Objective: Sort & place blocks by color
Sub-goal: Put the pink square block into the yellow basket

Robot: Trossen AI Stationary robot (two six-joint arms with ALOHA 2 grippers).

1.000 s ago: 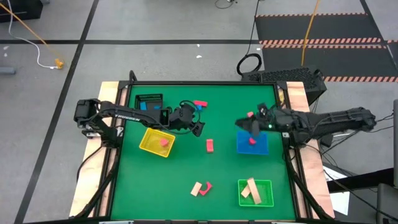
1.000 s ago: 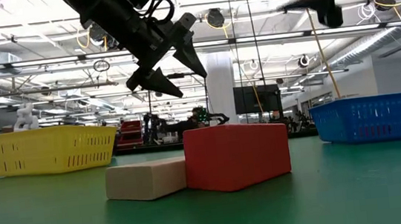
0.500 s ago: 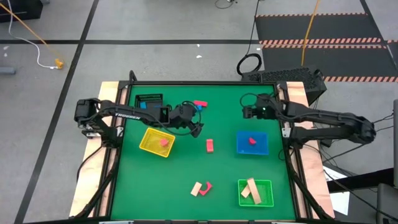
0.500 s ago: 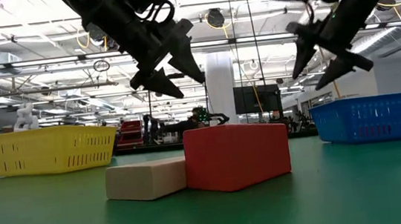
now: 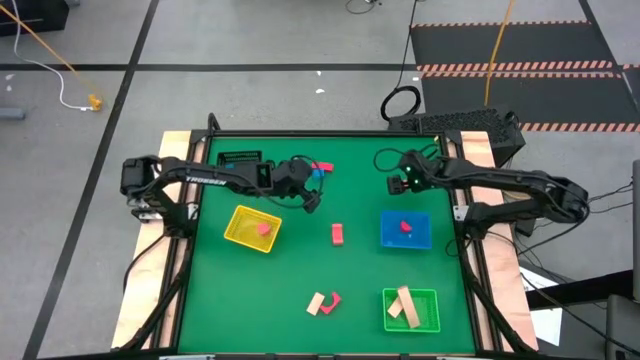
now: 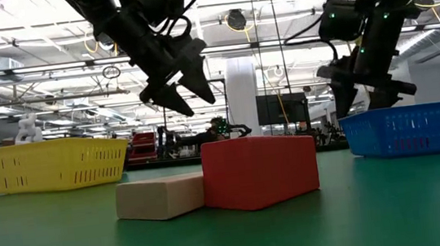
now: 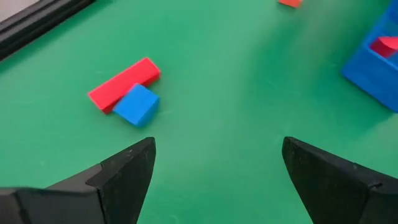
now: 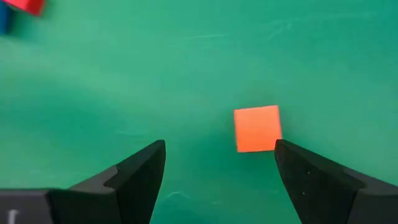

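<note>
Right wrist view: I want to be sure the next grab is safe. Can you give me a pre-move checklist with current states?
1. Right gripper open and empty: ok.
2. Red cube lies alone, nothing touching it: ok.
3. Cube centred between the fingers: not ok, it sits toward one finger.
4. Left gripper far from the right gripper: ok, it hovers open near the red bar and blue cube.
5. Height above the mat: a few centimetres.

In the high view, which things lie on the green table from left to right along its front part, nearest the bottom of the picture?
Tan block → red block touching it → green tray, which holds two tan bars.
</note>
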